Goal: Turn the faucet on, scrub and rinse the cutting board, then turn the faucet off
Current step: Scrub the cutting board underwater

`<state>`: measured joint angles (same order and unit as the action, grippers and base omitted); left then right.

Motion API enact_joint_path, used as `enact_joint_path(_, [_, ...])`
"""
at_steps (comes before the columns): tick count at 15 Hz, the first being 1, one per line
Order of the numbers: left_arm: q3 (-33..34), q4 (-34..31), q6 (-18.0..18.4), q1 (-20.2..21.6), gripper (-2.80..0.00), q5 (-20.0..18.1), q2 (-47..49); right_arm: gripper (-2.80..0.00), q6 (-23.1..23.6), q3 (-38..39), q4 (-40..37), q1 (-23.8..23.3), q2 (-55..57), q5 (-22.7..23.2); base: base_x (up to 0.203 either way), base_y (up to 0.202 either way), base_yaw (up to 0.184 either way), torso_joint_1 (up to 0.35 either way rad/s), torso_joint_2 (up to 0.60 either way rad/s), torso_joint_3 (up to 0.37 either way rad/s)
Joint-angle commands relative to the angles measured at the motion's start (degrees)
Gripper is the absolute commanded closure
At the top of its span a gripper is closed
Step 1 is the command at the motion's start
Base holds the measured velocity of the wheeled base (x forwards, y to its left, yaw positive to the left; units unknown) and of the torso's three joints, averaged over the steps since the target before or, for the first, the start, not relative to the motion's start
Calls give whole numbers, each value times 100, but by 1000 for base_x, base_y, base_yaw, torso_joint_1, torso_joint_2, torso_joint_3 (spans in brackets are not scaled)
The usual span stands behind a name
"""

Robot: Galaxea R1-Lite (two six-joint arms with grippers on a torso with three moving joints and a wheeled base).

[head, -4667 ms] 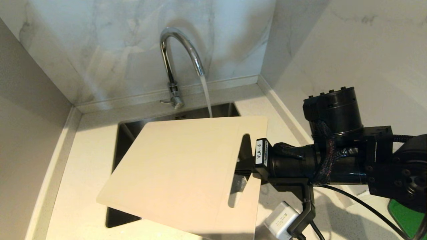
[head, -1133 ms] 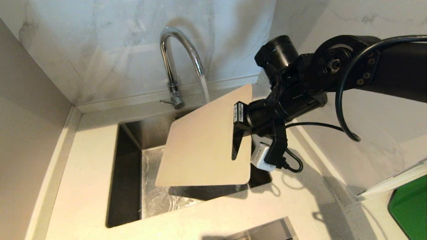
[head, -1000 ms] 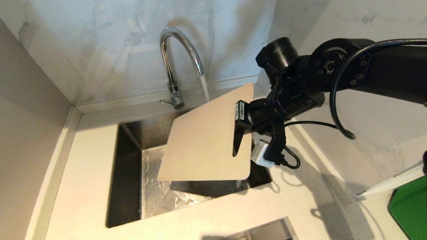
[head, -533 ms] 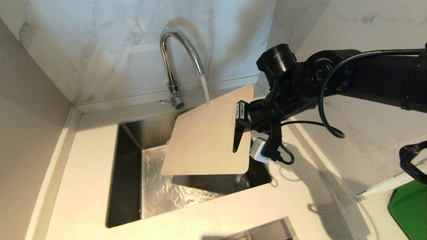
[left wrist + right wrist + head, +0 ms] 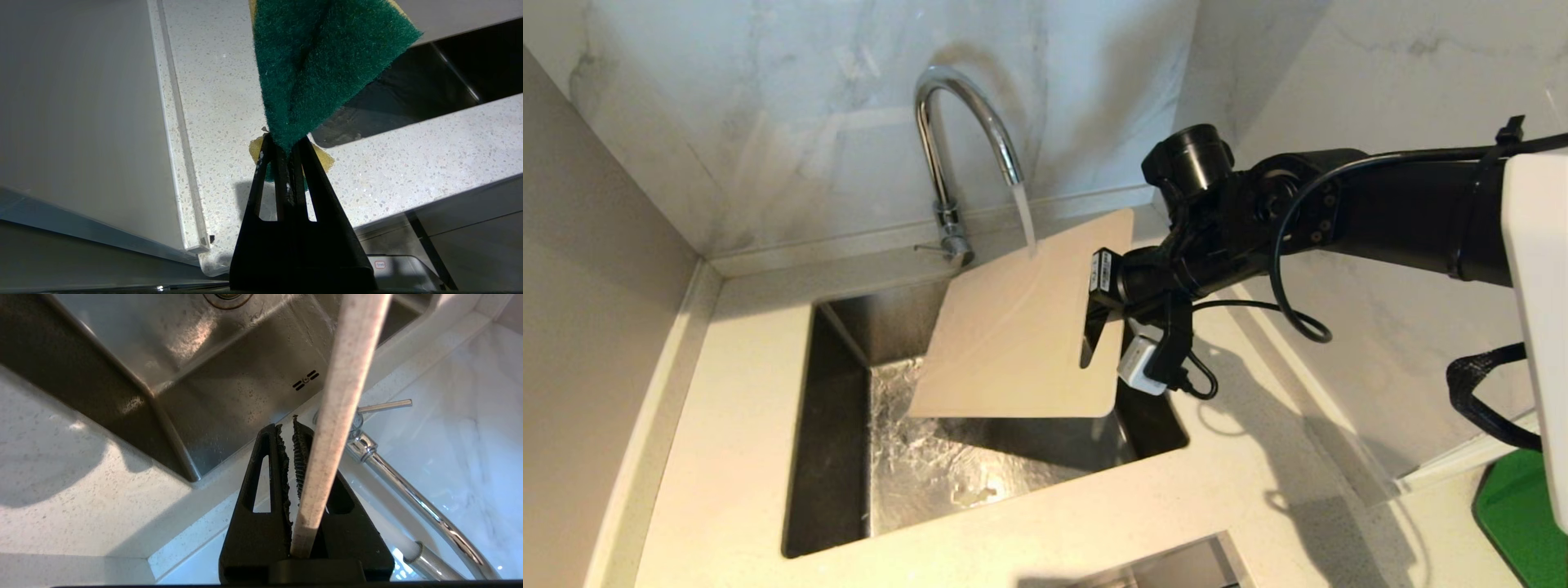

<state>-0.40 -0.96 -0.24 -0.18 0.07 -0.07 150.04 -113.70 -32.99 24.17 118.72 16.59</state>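
While the left pincer point(image 5: 284, 149) sits out of the head view, clamped on a green and yellow sponge point(image 5: 322, 61) above the speckled table point(image 5: 727, 392), the right pincer point(image 5: 1104, 304) reaches in from the right and grips the cutting board point(image 5: 1021, 335) at its slotted end. The board hangs tilted over the steel sink point(image 5: 890, 457), its far edge raised. Beyond it, water runs from the faucet point(image 5: 956, 122) onto the board's upper part, near the marble back wall point(image 5: 768, 98).
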Motion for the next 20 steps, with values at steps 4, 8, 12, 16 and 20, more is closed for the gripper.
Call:
enact_joint_path(4, [4,0,-2,1,0,1,-1,0,78,-3,167,-9,247,81,0,0,0,0,0,0])
enact_joint_path(8, [4,0,-2,1,0,1,-1,0,-19,-10,221,-9,357,90,0,0,0,0,0,0])
enact_joint_path(12, [5,0,-2,1,0,1,-1,0,-80,-3,346,-9,393,90,0,0,0,0,0,0])
enact_joint_path(16, [5,0,-2,1,0,1,-1,0,-235,-5,574,-9,481,233,0,0,0,0,0,0])
enact_joint_path(20, [-4,0,-2,1,0,1,-1,0,-256,6,636,88,492,265,0,0,0,0,0,0])
